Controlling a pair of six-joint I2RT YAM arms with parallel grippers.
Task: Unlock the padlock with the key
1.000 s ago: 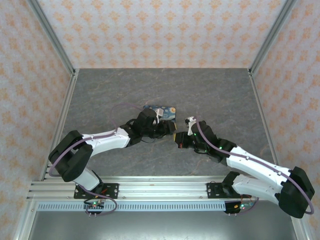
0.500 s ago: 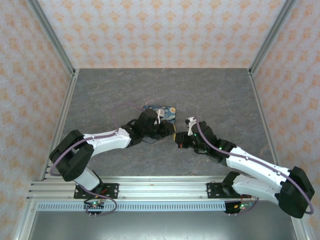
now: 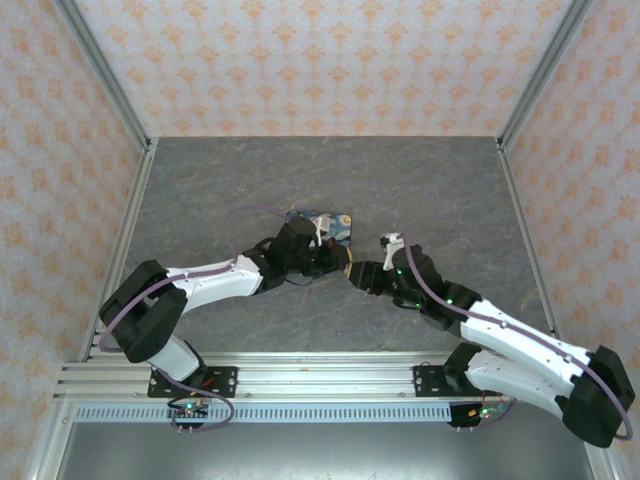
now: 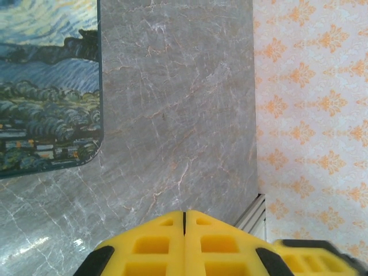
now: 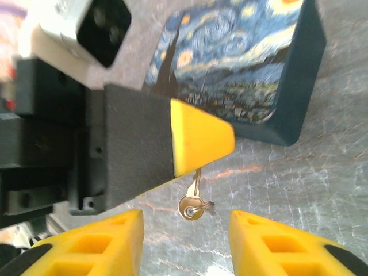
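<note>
Small flat rectangular box (image 3: 338,227), dark blue with yellow-white swirl print, lies flat on grey marble-pattern tabletop (image 3: 440,190), near middle. Left end effector (image 3: 338,262) just beside box's near edge; yellow fingers (image 4: 155,244) pressed together, pinching small metal key (image 5: 192,203). Key hangs from fingertips, round head down, well above tabletop. Right end effector (image 3: 354,273) close beside left one; yellow fingers (image 5: 115,241) spread apart, key just ahead of gap.

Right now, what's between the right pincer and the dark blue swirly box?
The left pincer and the small metal key dangling from it, seen in the right wrist view.
</note>
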